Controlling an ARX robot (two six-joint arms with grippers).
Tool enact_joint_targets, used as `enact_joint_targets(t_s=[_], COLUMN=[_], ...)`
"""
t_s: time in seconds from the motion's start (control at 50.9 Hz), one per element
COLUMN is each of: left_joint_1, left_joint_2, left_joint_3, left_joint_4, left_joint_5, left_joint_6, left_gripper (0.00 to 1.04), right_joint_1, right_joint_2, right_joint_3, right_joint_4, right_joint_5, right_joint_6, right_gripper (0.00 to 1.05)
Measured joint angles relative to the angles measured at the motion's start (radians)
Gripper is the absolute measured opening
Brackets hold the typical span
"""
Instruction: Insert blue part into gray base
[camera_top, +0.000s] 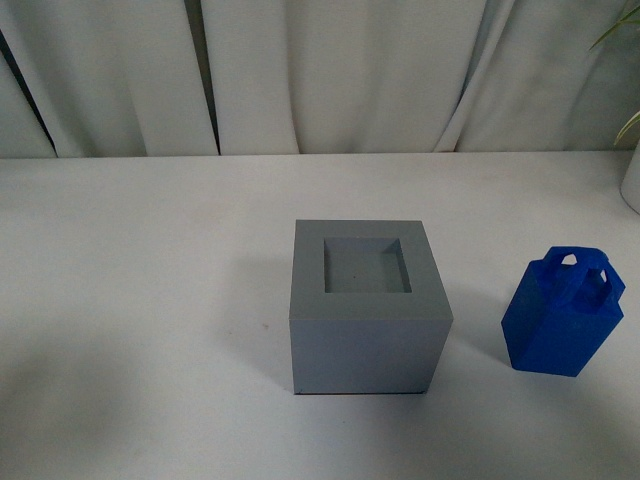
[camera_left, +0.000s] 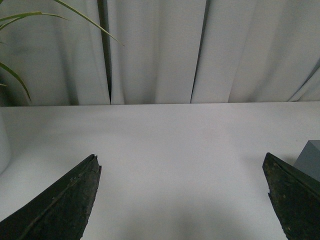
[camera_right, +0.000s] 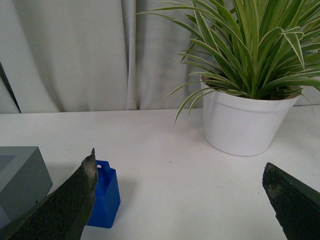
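The gray base (camera_top: 367, 308) stands on the white table near the middle, its square recess facing up and empty. The blue part (camera_top: 563, 313) stands upright on the table to the right of the base, apart from it, loop handle on top. Neither arm shows in the front view. My left gripper (camera_left: 180, 165) is open and empty over bare table, with a corner of the gray base (camera_left: 310, 159) beside one finger. My right gripper (camera_right: 179, 167) is open and empty; the blue part (camera_right: 106, 196) stands just beyond one finger, next to the gray base (camera_right: 20, 180).
A white pot (camera_right: 245, 122) with a green plant stands at the table's far right; its edge shows in the front view (camera_top: 632, 178). White curtains hang behind the table. Plant leaves (camera_left: 20, 20) show in the left wrist view.
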Motion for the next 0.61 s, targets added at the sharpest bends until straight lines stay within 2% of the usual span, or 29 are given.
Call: enact_joint_targets(t_s=[0.609], left_joint_1=[0.000], left_joint_2=[0.000], left_joint_3=[0.000], left_joint_4=[0.000], left_joint_5=[0.000], left_joint_6=[0.000], left_gripper=[0.99], right_joint_1=[0.000], right_joint_2=[0.000], right_joint_3=[0.000], right_joint_4=[0.000], right_joint_5=[0.000], right_joint_6=[0.000], right_gripper=[0.97])
